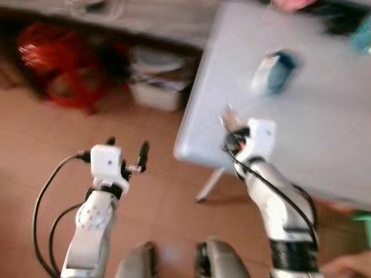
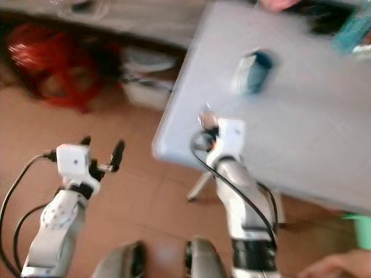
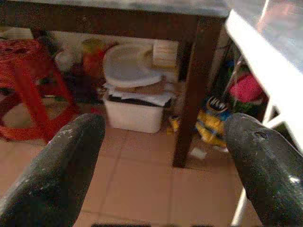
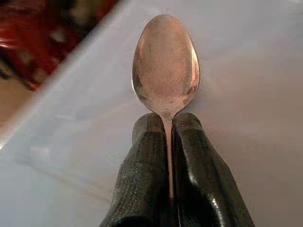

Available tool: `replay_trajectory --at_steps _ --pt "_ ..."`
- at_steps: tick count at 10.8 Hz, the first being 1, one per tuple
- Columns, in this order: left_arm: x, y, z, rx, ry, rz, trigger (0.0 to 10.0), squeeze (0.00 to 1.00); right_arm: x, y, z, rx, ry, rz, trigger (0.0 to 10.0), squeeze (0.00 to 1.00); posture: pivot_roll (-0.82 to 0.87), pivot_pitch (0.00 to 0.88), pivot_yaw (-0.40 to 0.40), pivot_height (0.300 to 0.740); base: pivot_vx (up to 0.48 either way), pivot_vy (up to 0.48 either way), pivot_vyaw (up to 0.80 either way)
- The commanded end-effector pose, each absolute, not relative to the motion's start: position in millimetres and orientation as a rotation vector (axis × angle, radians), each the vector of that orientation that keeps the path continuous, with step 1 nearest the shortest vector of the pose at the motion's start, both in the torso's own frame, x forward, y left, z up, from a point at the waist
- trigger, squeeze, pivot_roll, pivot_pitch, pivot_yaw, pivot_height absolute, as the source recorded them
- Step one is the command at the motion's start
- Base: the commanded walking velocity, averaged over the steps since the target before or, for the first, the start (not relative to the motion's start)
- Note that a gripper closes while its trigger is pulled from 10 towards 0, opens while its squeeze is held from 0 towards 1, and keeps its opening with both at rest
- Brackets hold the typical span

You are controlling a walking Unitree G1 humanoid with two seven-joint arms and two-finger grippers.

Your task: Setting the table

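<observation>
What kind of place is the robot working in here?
Probably a lived-in home dining or storage corner: a tiled floor, a pale table, a red plastic stool and a white storage box under a dark bench.

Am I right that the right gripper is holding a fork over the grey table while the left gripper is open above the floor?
Not quite: the right gripper holds a spoon, not a fork, as the right wrist view shows. It is over the grey table, and the left gripper is open above the floor.
</observation>
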State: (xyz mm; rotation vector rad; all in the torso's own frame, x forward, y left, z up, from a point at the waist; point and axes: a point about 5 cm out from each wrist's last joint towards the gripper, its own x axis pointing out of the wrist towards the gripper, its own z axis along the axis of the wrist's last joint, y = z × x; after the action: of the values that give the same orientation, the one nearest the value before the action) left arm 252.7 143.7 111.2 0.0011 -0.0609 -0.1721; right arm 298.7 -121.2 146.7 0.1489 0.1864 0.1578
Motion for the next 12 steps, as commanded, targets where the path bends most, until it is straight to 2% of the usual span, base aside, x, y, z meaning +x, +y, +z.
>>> replay_trajectory --at_steps 1,2,4,10,12 --pt "251 139 109 0.005 -0.056 -0.188 10.0 0.00 298 -129 136 0.161 0.231 0.137 10.0 0.00 -0.03 0.213 -0.009 0.740 0.000 0.424 0.00" --pt "251 137 111 -0.008 -0.072 -0.202 10.0 0.00 300 -129 142 0.165 0.188 0.133 10.0 0.00 -0.03 0.208 -0.011 0.740 0.300 0.375 0.00" --pt "251 135 112 0.003 -0.086 -0.200 10.0 0.00 303 -134 151 0.133 0.103 0.108 10.0 0.00 -0.03 0.202 -0.010 0.740 0.435 0.000 0.00" --pt "259 140 117 0.006 -0.113 -0.179 10.0 0.00 312 -136 157 0.132 0.054 0.092 10.0 0.00 -0.02 0.194 -0.018 0.740 0.454 0.000 0.00" --pt "259 137 115 -0.012 -0.105 -0.184 10.0 0.00 310 -134 158 0.117 0.038 0.106 10.0 0.00 -0.03 0.191 -0.017 0.740 0.339 0.336 0.00"
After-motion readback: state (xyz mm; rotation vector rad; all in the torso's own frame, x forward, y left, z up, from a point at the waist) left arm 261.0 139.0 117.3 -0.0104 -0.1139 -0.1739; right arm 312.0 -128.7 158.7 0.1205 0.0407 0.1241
